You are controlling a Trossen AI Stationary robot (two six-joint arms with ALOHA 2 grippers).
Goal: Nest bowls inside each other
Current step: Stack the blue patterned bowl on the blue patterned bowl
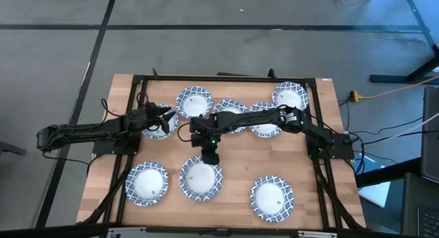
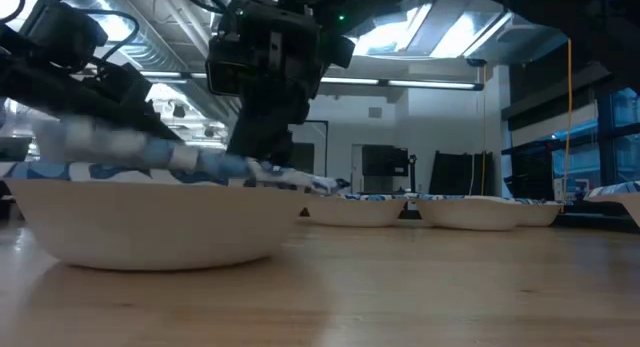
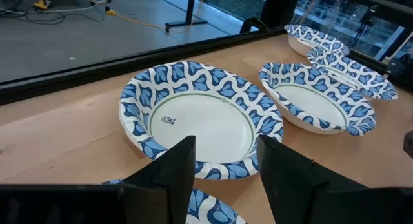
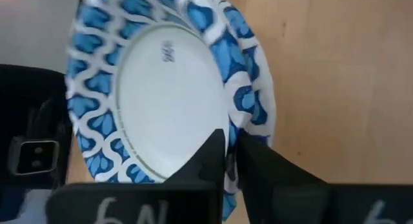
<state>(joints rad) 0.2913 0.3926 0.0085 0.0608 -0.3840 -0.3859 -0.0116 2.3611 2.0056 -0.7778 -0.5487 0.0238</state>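
Note:
Several blue-and-white patterned bowls sit singly on the wooden table. My right gripper (image 1: 209, 158) reaches down from the far side and is shut on the upper of two near-middle bowls (image 1: 200, 177), which fills the right wrist view (image 4: 168, 95) and looms at the left of the low view (image 2: 140, 222). My left gripper (image 3: 226, 146) is open and hovers above a far-left bowl (image 1: 159, 123), touching nothing. Another bowl (image 3: 200, 117) lies just ahead of its fingers. My right gripper (image 4: 231, 156) pinches the patterned rim (image 4: 244, 111) of the upper bowl on its far side. One finger is inside the bowl and one outside, and both come from above, pointing down. The bowl's base (image 2: 150, 259) is over the lower bowl.
Other bowls stand along the far side (image 1: 194, 101), (image 1: 230, 114), (image 1: 266, 119), (image 1: 289, 97). Two more sit near the front, at the left (image 1: 147, 183) and right (image 1: 271, 198). A black frame (image 1: 226, 79) runs around the table. Bare wood lies between the two rows.

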